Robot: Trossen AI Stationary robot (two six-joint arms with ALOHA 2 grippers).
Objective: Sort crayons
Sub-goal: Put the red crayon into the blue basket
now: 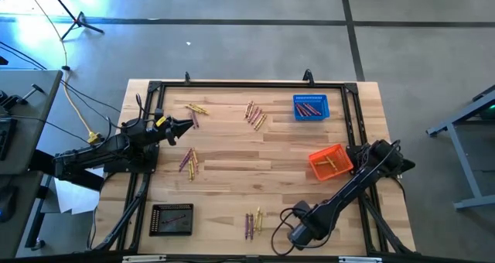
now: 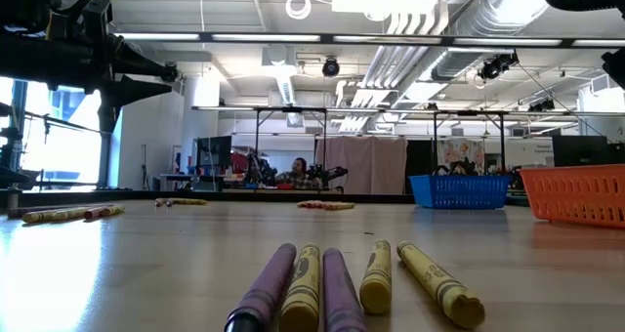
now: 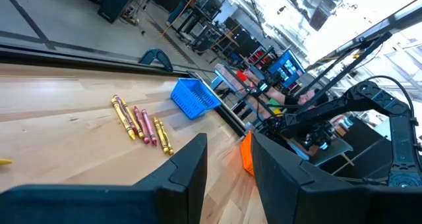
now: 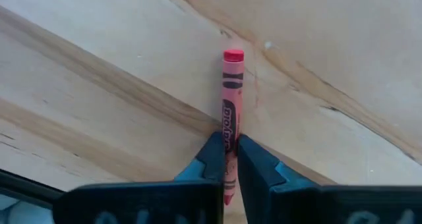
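Because the job is to sort by colour, the right gripper [image 4: 227, 159] has its two fingers pinched on a single red crayon [image 4: 232, 105], holding it by the lower half of its barrel so that the flat end points away over the bare wood of the table [image 1: 232, 193]. From above, this gripper sits near the front edge, in front and to the left of the orange basket [image 1: 329, 162], which already holds what look like a couple of yellow sticks; the blue basket [image 1: 310, 107] near the far right corner holds red ones, so that is probably where this crayon belongs. The black basket [image 1: 171, 219] near the front left holds at least one dark stick. Loose crayons lie in small mixed groups: one by the far edge [image 1: 255, 114], one near the left gripper [image 1: 196, 108], one at mid-left [image 1: 189, 162] and one at the front [image 1: 253, 223], this last showing yellow and purple wrappers close up in the low view. The left gripper [image 1: 179, 127] waits above the left side of the table, its fingers spread and holding nothing. The red crayon's wrapper bears dark lettering along its length, but the fingers cover part of it and I cannot read it with confidence; no other writing is legible.
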